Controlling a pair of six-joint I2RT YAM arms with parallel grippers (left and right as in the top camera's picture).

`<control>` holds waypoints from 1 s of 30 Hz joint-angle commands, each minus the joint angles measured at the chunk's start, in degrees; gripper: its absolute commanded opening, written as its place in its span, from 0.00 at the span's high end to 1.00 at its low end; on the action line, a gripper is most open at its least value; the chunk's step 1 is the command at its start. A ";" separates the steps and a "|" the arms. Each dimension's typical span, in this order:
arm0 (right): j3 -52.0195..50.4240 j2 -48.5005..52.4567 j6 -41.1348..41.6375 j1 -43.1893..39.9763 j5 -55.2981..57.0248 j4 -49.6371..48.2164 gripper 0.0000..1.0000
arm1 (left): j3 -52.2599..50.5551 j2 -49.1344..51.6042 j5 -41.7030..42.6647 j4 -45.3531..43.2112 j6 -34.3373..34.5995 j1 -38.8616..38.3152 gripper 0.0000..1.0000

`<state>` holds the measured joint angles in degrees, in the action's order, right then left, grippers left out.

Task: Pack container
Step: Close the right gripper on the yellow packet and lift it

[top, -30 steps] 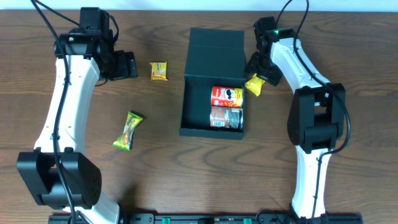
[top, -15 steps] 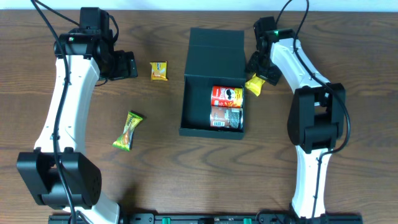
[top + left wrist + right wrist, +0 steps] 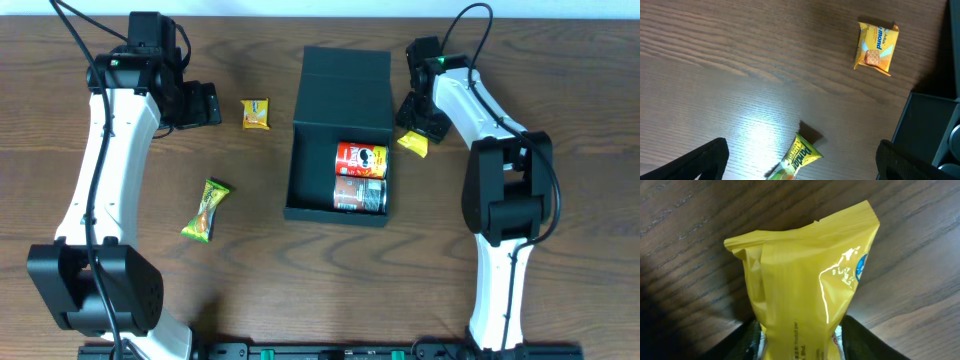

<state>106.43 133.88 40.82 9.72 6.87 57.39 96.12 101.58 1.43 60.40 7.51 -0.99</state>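
Dark container [image 3: 343, 88] lies beside right claw [image 3: 414, 130] pinching packet [image 3: 412, 145].

Teal-black container [image 3: 345, 85], red can [image 3: 361, 156], glossy yellow packet [image 3: 805, 290].

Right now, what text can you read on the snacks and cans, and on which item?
"mond" on the square yellow cracker packet; earlier letters hidden.
Green-and-yellow wrapper: lettering too angled to read.
Yellow foil packet, right wrist view: small print blurred.
Red can and brown can in the dark square box: labels too small.
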 commanded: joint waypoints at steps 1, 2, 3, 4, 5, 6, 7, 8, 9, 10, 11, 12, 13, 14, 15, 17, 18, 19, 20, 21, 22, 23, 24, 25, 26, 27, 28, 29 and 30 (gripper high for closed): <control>-0.55 1.29 -0.22 0.07 0.39 0.02 0.56 | 0.02 -0.22 -0.59 0.20 0.22 -0.20 0.04; -0.55 1.29 -0.31 0.07 0.39 0.07 0.57 | 0.02 -0.22 -0.61 0.20 0.22 -0.20 0.05; -0.55 1.29 -0.83 0.07 0.35 0.04 0.57 | 0.02 -0.22 -0.59 0.20 0.22 -0.20 0.04; -0.52 1.29 -1.11 0.07 0.26 0.09 0.58 | 0.02 -0.22 -0.61 0.20 0.22 -0.20 0.04; -0.52 1.29 -1.57 0.07 0.02 0.09 0.57 | 0.02 -0.22 -0.61 0.20 0.22 -0.20 0.05; -0.50 1.29 -1.97 0.07 -0.17 0.13 0.58 | 0.02 -0.22 -0.59 0.20 0.22 -0.20 0.04; -0.48 1.29 -2.12 0.07 -0.31 0.26 0.58 | 0.02 -0.22 -0.59 0.20 0.22 -0.20 0.04; -0.46 1.29 -2.23 0.07 -0.50 0.48 0.59 | 0.02 -0.22 -0.59 0.20 0.24 -0.20 0.05; -0.46 1.25 -2.54 0.07 -0.90 0.66 0.60 | 0.02 -0.22 -0.59 0.20 0.22 -0.20 0.05; -0.39 1.22 -2.80 0.07 -1.33 0.83 0.61 | 0.02 -0.22 -0.59 0.20 0.22 -0.20 0.05; -0.22 1.18 -2.78 0.07 -1.42 1.29 0.62 | 0.02 -0.22 -0.59 0.20 0.24 -0.20 0.05; 0.07 1.11 -2.80 0.07 -1.38 1.97 0.62 | 0.02 -0.22 -0.59 0.20 0.24 -0.20 0.05; 0.48 1.07 -3.06 0.07 -1.38 2.64 0.63 | 0.02 -0.22 -0.59 0.20 0.24 -0.20 0.04; 0.96 0.94 -3.58 0.07 -1.38 3.28 0.63 | 0.02 -0.22 -0.59 0.17 0.24 -0.20 0.04; 1.51 0.74 -4.24 0.07 -1.36 3.89 0.63 | 0.02 -0.22 -0.59 0.17 0.24 -0.20 0.04; 2.86 0.20 -4.72 0.07 -1.31 5.35 0.63 | 0.02 -0.22 -0.59 0.15 0.24 -0.20 0.04; 3.45 -0.20 -5.11 0.07 -1.31 5.81 0.63 | 0.02 -0.22 -0.59 0.15 0.24 -0.20 0.05; 3.93 -0.63 -5.60 0.07 -1.38 6.05 0.64 | 0.02 -0.22 -0.59 0.15 0.24 -0.20 0.05; 4.37 -1.25 -5.77 0.09 -1.36 6.36 0.64 | 0.02 -0.22 -0.59 0.17 0.24 -0.22 0.05; 4.66 -1.73 -5.77 0.11 -1.36 6.64 0.64 | 0.02 -0.22 -0.59 0.15 0.24 -0.22 0.04; 4.98 -2.49 -5.77 0.11 -1.38 6.95 0.64 | 0.02 -0.22 -0.59 0.17 0.24 -0.20 0.04; 5.29 -3.26 -5.77 0.13 -1.38 7.23 0.64 | 0.02 -0.22 -0.59 0.17 0.24 -0.20 0.05; 5.44 -4.04 -5.79 0.13 -1.42 7.54 0.65 | 0.02 -0.22 -0.59 0.17 0.24 -0.20 0.05; 5.44 -4.87 -5.79 0.13 -1.55 7.76 0.65 | 0.02 -0.22 -0.59 0.17 0.24 -0.22 0.05; 5.44 -5.90 -5.79 0.13 -1.81 8.04 0.65 | 0.02 -0.22 -0.59 0.17 0.24 -0.20 0.05; 5.44 -6.95 -5.79 0.13 -2.16 8.33 0.65 | 0.02 -0.22 -0.59 0.15 0.24 -0.20 0.04; 5.44 -8.02 -6.12 0.13 -2.82 8.63 0.65 | 0.02 -0.22 -0.59 0.13 0.24 -0.20 0.04; 5.44 -8.94 -6.21 0.13 -3.41 8.87 0.65 | 0.02 -0.22 -0.59 0.09 0.24 -0.20 0.04; 5.44 -9.94 -6.21 0.13 -4.07 9.14 0.65 | 0.02 -0.22 -0.59 -0.04 0.24 -0.20 0.05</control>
<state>110.10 129.10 35.73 9.72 4.40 66.13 96.12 101.58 1.43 60.38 7.51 -0.99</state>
